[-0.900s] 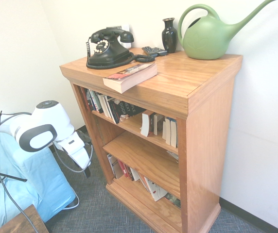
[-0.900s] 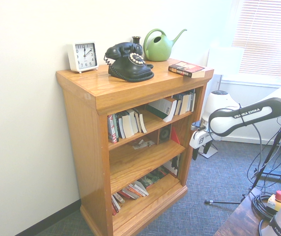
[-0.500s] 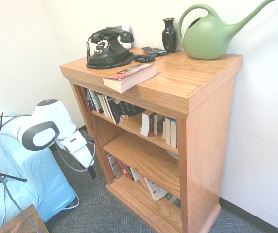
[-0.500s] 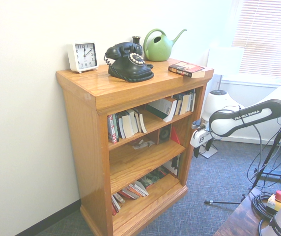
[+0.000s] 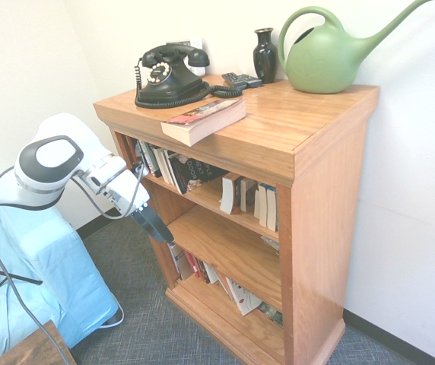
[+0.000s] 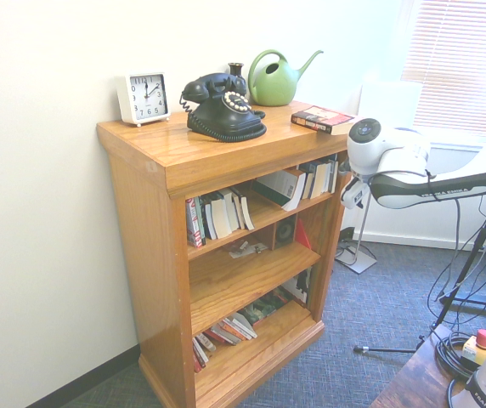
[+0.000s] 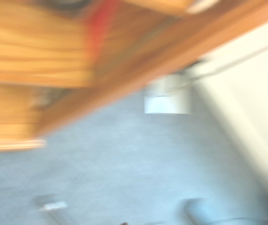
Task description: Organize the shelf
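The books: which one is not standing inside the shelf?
The red-covered book lying flat on the top of the shelf, beside the black telephone. All other books are on the inner levels below.

Cream walls (image 6: pixel 48 255), grey-blue carpet (image 6: pixel 370 314), dark baseboard (image 5: pixel 400 334), window blinds (image 6: pixel 464 59) bright with daylight.

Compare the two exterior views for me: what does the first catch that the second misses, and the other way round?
Both exterior views show the pincer, held empty beside the shelf's side panel, but only the first shows a dark remote behind the phone. Only the second shows the white clock and the window blinds; there the pincer is visible beside the shelf's edge. Both show the black phone, green watering can, dark vase, the book lying flat on top and the books on the inner levels.
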Robot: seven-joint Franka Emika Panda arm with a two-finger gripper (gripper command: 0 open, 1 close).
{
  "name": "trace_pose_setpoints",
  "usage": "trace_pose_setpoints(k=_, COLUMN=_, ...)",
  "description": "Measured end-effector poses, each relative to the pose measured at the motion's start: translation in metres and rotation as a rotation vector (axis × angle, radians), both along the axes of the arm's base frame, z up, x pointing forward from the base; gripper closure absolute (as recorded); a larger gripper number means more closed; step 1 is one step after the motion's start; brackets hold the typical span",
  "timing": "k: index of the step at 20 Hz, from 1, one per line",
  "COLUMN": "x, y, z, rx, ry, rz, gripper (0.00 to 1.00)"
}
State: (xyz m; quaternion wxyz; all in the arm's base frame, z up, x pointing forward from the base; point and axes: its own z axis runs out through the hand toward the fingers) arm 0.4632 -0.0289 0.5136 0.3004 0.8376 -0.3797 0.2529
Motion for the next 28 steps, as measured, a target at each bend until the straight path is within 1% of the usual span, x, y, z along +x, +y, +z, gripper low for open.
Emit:
trace_pose_setpoints(k=5, x=0.002, y=0.028, z=0.038, rx=-0.295, ry=-0.007, rz=-0.038, gripper=0.00)
trace_pose_setpoints(k=7, x=0.007, y=0.040, z=0.051, rx=-0.392, ry=-0.008, rz=-0.046, gripper=0.00)
trace_pose_setpoints(k=11, x=0.021, y=0.061, z=0.064, rx=-0.469, ry=-0.033, rz=-0.001, gripper=0.00)
trace_pose_setpoints(k=14, x=0.031, y=0.061, z=0.070, rx=-0.518, ry=-0.051, rz=0.085, gripper=0.00)
trace_pose_setpoints(k=17, x=0.043, y=0.044, z=0.078, rx=-0.564, ry=-0.061, rz=0.200, gripper=0.00)
trace_pose_setpoints(k=20, x=0.047, y=0.029, z=0.079, rx=-0.601, ry=-0.066, rz=0.298, gripper=0.00)
trace_pose_setpoints(k=24, x=0.036, y=0.027, z=0.070, rx=-0.645, ry=-0.069, rz=0.391, gripper=0.00)
trace_pose_setpoints(k=28, x=0.012, y=0.027, z=0.068, rx=-0.667, ry=-0.093, rz=0.481, gripper=0.00)
